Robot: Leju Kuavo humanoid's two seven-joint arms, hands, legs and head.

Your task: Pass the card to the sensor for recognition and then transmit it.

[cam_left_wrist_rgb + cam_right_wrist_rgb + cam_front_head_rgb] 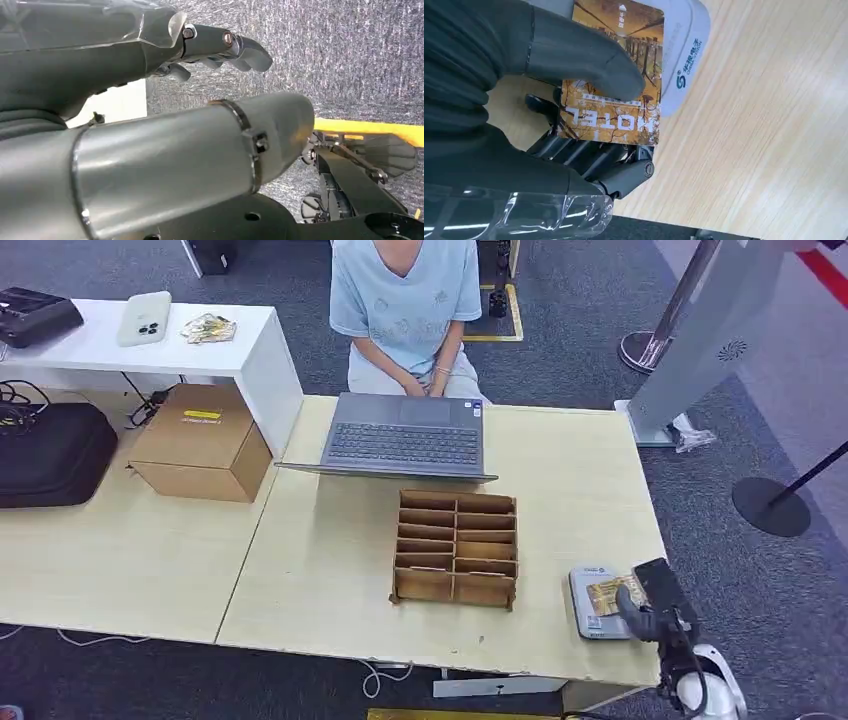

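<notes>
The left hand (220,47) hung beside the robot above grey carpet, fingers loosely curled with nothing in them. On the desk (330,570), a wooden compartment box (456,548) stood ahead of a laptop (405,435). At the right edge, the right hand (549,100) pinched the hotel card (616,75) between thumb and fingers, holding it over the grey sensor (689,45).

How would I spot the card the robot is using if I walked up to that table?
Start at the light wooden table and look to its near right corner, where a flat grey card reader pad lies. Over that pad, the right robot hand holds an orange-brown plastic card printed with HOTEL in white.
</notes>
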